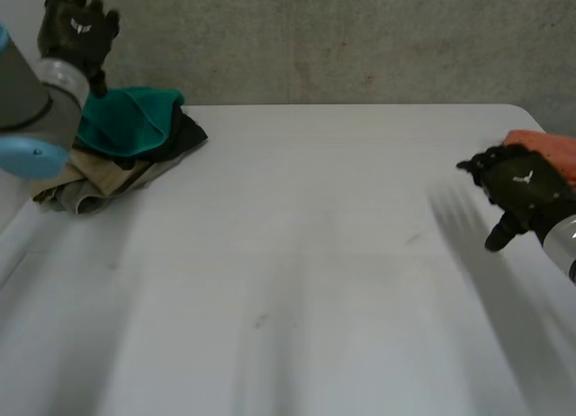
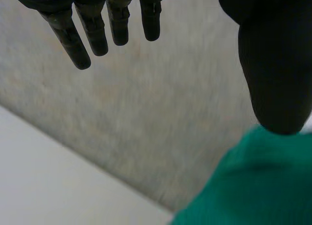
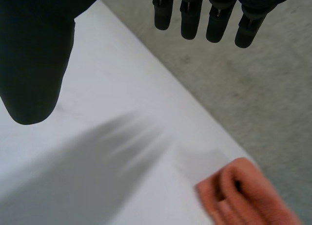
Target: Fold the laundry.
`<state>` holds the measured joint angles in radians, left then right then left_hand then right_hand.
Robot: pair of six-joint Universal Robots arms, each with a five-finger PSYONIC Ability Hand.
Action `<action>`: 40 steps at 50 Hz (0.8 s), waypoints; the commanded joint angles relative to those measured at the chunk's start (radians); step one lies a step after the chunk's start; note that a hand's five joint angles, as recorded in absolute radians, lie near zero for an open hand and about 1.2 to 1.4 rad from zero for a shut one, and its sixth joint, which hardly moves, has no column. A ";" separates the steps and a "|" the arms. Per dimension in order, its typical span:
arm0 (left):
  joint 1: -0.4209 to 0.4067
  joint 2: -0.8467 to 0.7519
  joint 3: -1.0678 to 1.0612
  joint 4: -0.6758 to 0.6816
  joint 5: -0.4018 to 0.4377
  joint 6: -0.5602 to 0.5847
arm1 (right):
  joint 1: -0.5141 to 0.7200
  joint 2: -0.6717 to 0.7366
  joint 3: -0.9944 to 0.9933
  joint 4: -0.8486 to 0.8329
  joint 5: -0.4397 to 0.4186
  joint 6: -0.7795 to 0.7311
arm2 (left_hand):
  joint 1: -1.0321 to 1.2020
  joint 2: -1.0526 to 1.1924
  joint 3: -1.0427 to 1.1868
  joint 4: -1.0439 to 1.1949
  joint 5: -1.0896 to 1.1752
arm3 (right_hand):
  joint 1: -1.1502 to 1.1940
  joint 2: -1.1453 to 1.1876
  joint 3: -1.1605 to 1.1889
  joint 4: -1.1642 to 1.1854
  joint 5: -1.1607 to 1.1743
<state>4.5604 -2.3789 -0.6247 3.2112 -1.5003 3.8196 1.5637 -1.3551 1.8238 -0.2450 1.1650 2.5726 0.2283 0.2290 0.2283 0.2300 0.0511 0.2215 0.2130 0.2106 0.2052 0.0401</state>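
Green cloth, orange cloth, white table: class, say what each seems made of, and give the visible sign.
Green cloth: soft matte fabric, perhaps knit or towelling; it slumps in rounded folds. Orange cloth: thick soft fabric, possibly towelling; plump rolled folds. Table: hard and smooth, likely laminate or plastic; flat, even, faintly scuffed surface.

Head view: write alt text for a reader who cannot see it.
A heap of laundry, green cloth on top, lies at the white table's far left corner, the open left hand raised near it. At the right edge the open right hand is beside an orange cloth.
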 commanded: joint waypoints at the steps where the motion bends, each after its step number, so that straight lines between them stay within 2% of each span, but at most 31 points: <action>1: 0.101 -0.253 0.170 0.090 0.153 0.009 | 0.006 0.008 0.046 0.003 0.002 0.000 | 0.085 0.084 0.085 0.083 0.088 | -0.047 -0.038 -0.036 -0.031 -0.040; 8: 0.124 -0.364 0.229 0.093 0.181 0.005 | 0.006 0.008 0.077 0.001 0.002 0.000 | 0.100 0.099 0.100 0.098 0.102 | -0.047 -0.038 -0.036 -0.031 -0.040; 11: 0.138 -0.390 0.250 0.091 0.178 0.005 | 0.006 0.008 0.078 0.001 0.002 0.000 | 0.261 0.260 0.261 0.259 0.263 | -0.047 -0.038 -0.036 -0.031 -0.040; 12: 0.141 -0.393 0.255 0.091 0.174 0.005 | 0.006 0.008 0.078 0.001 0.002 -0.002 | 0.372 0.371 0.372 0.370 0.374 | -0.047 -0.038 -0.036 -0.031 -0.040; 13: 0.147 -0.393 0.261 0.091 0.163 0.005 | 0.006 0.008 0.078 0.001 0.004 -0.002 | 0.765 0.764 0.765 0.763 0.768 | -0.047 -0.038 -0.036 -0.031 -0.040; 15: 0.143 -0.390 0.261 0.093 0.140 0.003 | 0.006 0.007 0.077 0.001 0.005 -0.002 | 1.166 1.165 1.166 1.164 1.169 | -0.047 -0.038 -0.036 -0.031 -0.040; 20: 0.086 -0.297 0.235 0.125 -0.042 -0.003 | 0.007 -0.001 0.071 -0.002 0.005 -0.002 | 1.168 1.167 1.168 1.166 1.171 | -0.047 -0.038 -0.036 -0.031 -0.040; 22: 0.063 -0.238 0.217 0.150 -0.072 -0.015 | 0.007 -0.010 0.069 -0.003 0.007 0.000 | 1.168 1.167 1.168 1.166 1.171 | -0.047 -0.038 -0.036 -0.031 -0.040; 26: 0.017 -0.070 0.111 0.176 -0.067 -0.113 | 0.007 -0.032 0.062 -0.008 0.010 0.007 | 1.168 1.167 1.168 1.166 1.171 | -0.047 -0.038 -0.036 -0.031 -0.040; 30: -0.073 0.163 -0.027 0.193 -0.049 -0.326 | 0.007 -0.067 0.052 -0.008 0.018 0.017 | 1.168 1.167 1.168 1.166 1.171 | -0.047 -0.038 -0.036 -0.031 -0.040; 34: -0.153 0.337 -0.128 0.196 -0.029 -0.472 | 0.007 -0.090 0.043 -0.010 0.021 0.021 | 1.168 1.167 1.168 1.166 1.171 | -0.047 -0.038 -0.036 -0.031 -0.040; 40: -0.259 0.506 -0.207 0.226 -0.008 -0.641 | 0.006 -0.108 0.032 -0.010 0.021 0.081 | 1.168 1.167 1.168 1.166 1.171 | -0.047 -0.038 -0.036 -0.031 -0.040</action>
<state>4.4008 -2.0337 -0.7531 3.4120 -1.5303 3.3431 1.5708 -1.4440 1.8646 -0.2546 1.1856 2.6025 1.1309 1.1939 1.1882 1.1977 0.9831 0.2215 0.2130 0.2107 0.2053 0.0400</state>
